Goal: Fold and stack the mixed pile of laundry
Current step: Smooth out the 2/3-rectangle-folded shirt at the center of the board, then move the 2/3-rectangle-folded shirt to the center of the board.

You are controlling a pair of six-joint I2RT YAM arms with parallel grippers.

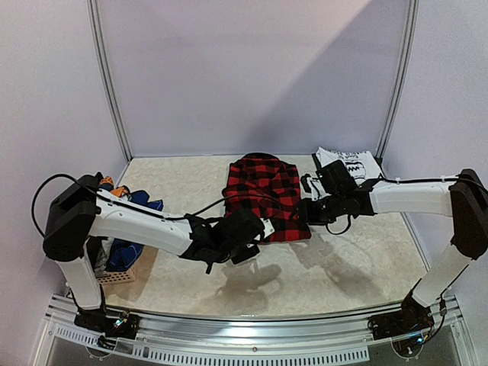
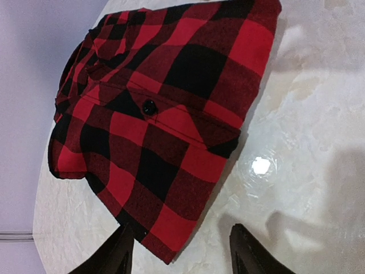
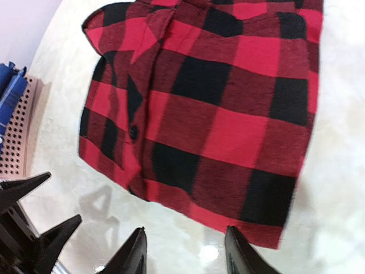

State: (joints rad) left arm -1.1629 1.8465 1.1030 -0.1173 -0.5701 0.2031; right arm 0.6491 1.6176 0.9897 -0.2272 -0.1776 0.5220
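A folded red-black plaid shirt (image 1: 264, 192) lies flat in the middle of the table; it also fills the left wrist view (image 2: 165, 114) and the right wrist view (image 3: 217, 108). My left gripper (image 1: 255, 240) is open and empty, hovering just off the shirt's near left corner (image 2: 181, 251). My right gripper (image 1: 305, 212) is open and empty at the shirt's right edge (image 3: 183, 251). A folded white T-shirt with dark print (image 1: 349, 162) lies at the back right. Blue and orange-patterned pieces (image 1: 131, 200) sit in a basket at the left.
A small pinkish woven basket (image 1: 122, 273) stands at the left edge of the table, also in the right wrist view (image 3: 17, 137). Metal uprights (image 1: 110, 84) and walls enclose the back. A metal rail (image 1: 244, 332) runs along the near edge.
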